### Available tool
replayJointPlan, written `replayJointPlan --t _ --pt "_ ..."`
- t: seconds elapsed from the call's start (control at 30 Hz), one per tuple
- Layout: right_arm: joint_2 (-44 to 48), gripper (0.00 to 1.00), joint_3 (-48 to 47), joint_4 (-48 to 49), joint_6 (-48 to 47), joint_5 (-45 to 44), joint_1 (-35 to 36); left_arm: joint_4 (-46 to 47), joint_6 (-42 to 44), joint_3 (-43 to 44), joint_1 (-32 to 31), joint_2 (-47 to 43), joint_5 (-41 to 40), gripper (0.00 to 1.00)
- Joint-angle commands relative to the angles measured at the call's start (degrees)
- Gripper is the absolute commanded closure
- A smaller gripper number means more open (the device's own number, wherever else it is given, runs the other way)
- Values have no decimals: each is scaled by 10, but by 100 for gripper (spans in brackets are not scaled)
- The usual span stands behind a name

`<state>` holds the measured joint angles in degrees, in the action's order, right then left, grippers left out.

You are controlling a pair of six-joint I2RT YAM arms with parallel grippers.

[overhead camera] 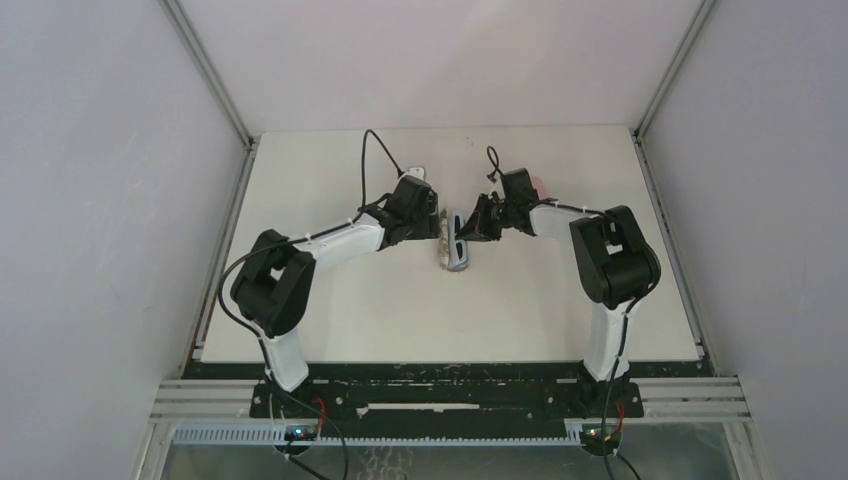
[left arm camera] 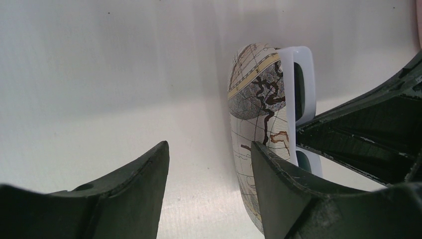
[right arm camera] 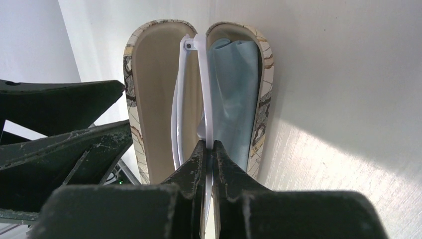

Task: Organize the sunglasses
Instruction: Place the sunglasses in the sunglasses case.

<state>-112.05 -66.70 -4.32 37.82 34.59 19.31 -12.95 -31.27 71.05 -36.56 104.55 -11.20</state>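
Observation:
A map-print glasses case (right arm camera: 142,99) lies open at the table's middle (overhead camera: 446,245). One half shows beige lining and the other holds a light-blue cloth (right arm camera: 234,94). The white-framed sunglasses (right arm camera: 204,79) stand between the two halves, and their dark lenses show in the left wrist view (left arm camera: 303,84). My right gripper (right arm camera: 209,145) is shut on a thin white part of the frame over the case. My left gripper (left arm camera: 209,154) is open with nothing between its fingers. Its right finger (left arm camera: 268,169) rests against the case's outer shell (left arm camera: 254,114).
A small light object (overhead camera: 418,170) lies just behind the left wrist. Something pink (overhead camera: 537,183) peeks out behind the right wrist. Both arms meet over the white table (overhead camera: 330,310). Grey walls close in on both sides and at the back.

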Motion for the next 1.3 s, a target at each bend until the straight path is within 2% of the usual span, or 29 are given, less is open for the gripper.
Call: replayJointPlan --t 0.0,0.4,0.57,0.83,1.27 --pt "-12 100 -32 11 4 1 6 13 9 27 0 -8 12 34" --pt "-38 99 -37 7 -3 -11 12 15 8 22 0 -11 15 34" --pt "-34 89 -52 -3 -11 -15 13 15 8 20 0 -11 15 34" --pt "1 79 -52 -35 -35 -44 12 15 9 20 -1 -13 15 34" --pt "37 75 -52 -87 -70 -95 10 15 9 20 0 -15 16 34"
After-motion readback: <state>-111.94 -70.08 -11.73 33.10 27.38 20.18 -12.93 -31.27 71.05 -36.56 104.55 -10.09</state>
